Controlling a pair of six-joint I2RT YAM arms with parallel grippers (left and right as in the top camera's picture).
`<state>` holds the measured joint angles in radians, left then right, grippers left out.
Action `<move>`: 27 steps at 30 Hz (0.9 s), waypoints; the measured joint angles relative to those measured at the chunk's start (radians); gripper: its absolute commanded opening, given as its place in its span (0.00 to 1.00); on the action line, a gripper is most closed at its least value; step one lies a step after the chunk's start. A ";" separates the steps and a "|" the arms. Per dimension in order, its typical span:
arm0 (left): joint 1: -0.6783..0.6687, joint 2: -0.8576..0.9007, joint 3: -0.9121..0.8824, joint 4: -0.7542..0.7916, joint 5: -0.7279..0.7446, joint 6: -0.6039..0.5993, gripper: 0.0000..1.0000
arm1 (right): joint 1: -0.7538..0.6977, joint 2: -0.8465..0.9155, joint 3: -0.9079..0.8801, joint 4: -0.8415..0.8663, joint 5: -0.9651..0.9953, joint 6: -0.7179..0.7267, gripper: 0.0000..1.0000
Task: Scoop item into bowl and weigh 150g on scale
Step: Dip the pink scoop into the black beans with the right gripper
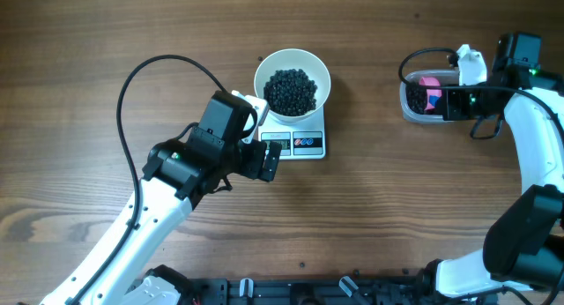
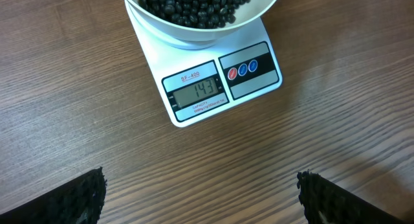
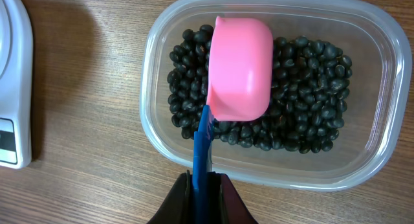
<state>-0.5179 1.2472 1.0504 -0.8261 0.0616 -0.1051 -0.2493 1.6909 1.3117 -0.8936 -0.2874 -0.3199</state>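
1. Black beans [image 1: 291,91] lie heaped in the white bowl [image 1: 322,69]. The bowl stands on the back part of the white scale [image 1: 308,145], near the middle of the wooden table [image 1: 106,40].
2. The left claw [image 1: 270,159] is by the scale's front-left corner and points towards it. The bowl and its beans lie just beyond, past the scale's front panel.
3. In the left wrist view its two fingers [image 2: 77,198] stand wide apart in the lower corners. Only bare wood lies between them, so the claw holds nothing. The scale sits ahead of the tips, not touching them.
4. The scale's display [image 2: 197,92] reads 143, and small coloured buttons [image 2: 242,70] sit just to the right of it.
5. The right claw [image 1: 443,102] is at the far right of the table, well apart from the bowl and scale. It is over a clear plastic tub [image 1: 407,109].
6. In the right wrist view its jaws are clamped together on the blue handle [image 3: 203,146] of a pink scoop [image 3: 240,65].
7. The scoop's cup lies over more of the beans inside the tub, just ahead of the claw. Its smooth outer side faces the camera, so I cannot tell whether it carries any beans.
8. A corner of the scale shows at the left edge of that view, apart from the tub.
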 measured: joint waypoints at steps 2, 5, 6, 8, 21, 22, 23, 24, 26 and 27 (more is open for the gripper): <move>0.000 0.000 0.000 0.000 0.000 0.000 1.00 | 0.000 0.000 0.000 0.000 0.000 0.005 0.04; 0.000 0.000 0.000 0.000 0.000 0.000 1.00 | 0.000 0.000 0.000 -0.001 -0.001 0.019 0.04; 0.000 0.000 0.000 0.000 0.000 0.000 1.00 | 0.000 0.000 0.000 -0.003 -0.001 0.023 0.04; 0.000 0.000 0.000 0.000 0.000 0.000 1.00 | -0.003 0.000 0.000 -0.007 -0.003 0.033 0.04; 0.000 0.000 0.000 0.000 0.000 0.000 1.00 | -0.089 0.005 0.000 -0.029 -0.099 0.072 0.04; 0.000 0.000 0.000 0.000 0.000 0.000 1.00 | -0.094 0.006 0.000 -0.031 -0.116 0.073 0.04; 0.000 0.000 0.000 0.000 0.000 0.000 1.00 | -0.101 0.008 0.000 -0.031 -0.138 0.073 0.04; 0.000 0.000 0.000 0.000 0.000 0.000 1.00 | -0.109 0.009 0.000 -0.031 -0.159 0.075 0.04; 0.000 0.000 0.000 0.000 0.000 0.000 1.00 | -0.117 0.009 0.000 -0.034 -0.184 0.077 0.04; 0.000 0.000 0.000 0.000 0.000 0.000 1.00 | -0.118 0.009 0.000 -0.034 -0.191 0.080 0.04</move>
<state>-0.5179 1.2472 1.0504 -0.8261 0.0616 -0.1051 -0.3676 1.7000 1.3117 -0.9279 -0.4786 -0.2398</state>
